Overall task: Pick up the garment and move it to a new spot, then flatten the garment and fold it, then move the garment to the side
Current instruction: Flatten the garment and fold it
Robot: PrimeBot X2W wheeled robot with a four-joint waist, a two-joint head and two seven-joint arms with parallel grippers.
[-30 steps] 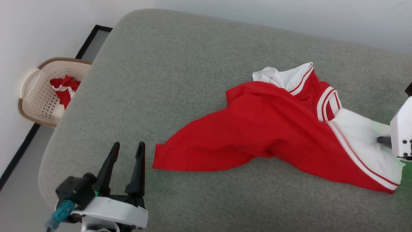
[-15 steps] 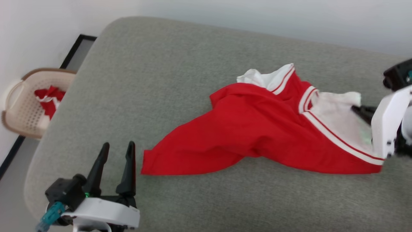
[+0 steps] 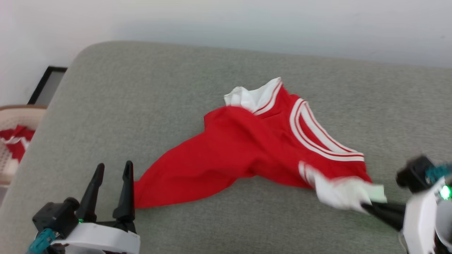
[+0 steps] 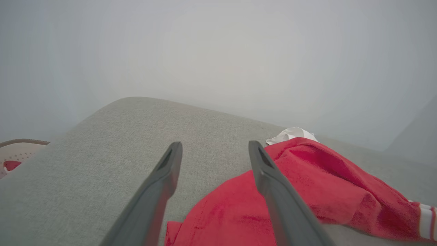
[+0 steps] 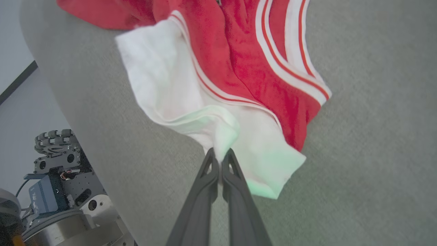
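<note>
The garment (image 3: 240,148) lies crumpled across the middle of the grey cushion (image 3: 141,106), its red body trailing toward the lower left and a white panel bunched at its far end. Red-and-white stripe trim runs along its right side.

The right hand (image 3: 363,206) sits at the lower right of the head view, closed on the white sleeve (image 3: 339,190). In the right wrist view the two fingers of this hand (image 5: 218,152) meet with a fold of the white cloth pinched between their tips, and the sleeve (image 5: 170,85) fans out from the grip toward the red cloth (image 5: 245,68).

The left hand (image 3: 113,165) hovers at the lower left, fingers spread and holding nothing. Its right finger is just beside the red hem. The left wrist view shows the same hand (image 4: 215,147) open above the cushion, with the garment (image 4: 307,177) to its right.

A basket (image 3: 14,113) with red cloth in it stands off the cushion's left edge.
</note>
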